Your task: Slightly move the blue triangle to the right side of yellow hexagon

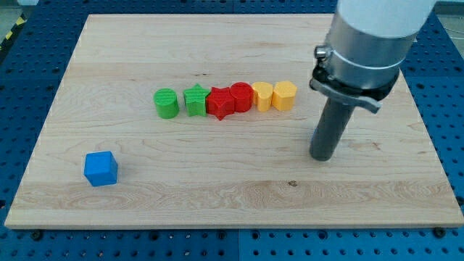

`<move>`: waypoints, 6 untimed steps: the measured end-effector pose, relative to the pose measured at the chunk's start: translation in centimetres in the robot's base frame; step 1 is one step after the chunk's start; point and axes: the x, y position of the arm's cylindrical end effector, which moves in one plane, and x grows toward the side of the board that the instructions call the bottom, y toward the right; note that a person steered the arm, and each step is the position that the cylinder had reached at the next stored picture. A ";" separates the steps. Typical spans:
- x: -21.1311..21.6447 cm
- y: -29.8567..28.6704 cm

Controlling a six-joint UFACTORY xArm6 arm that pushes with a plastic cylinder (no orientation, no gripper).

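The yellow hexagon (285, 95) is the right end of a row of blocks in the middle of the wooden board (217, 188). My tip (322, 157) rests on the board below and to the right of the hexagon, apart from it. No blue triangle shows in this view; the rod may hide it. The only blue block I see is a blue cube (100, 168) at the view's lower left, far from my tip.
The row runs left to right: green cylinder (166, 102), green star (195, 100), red star (220, 103), red cylinder (241, 96), a yellow block (262, 96), then the hexagon. They touch or nearly touch. The arm's grey body fills the top right.
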 end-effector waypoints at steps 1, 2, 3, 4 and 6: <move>0.1 -0.7; -0.6 -0.5; -0.8 -0.4; -0.8 -0.4; -2.6 0.0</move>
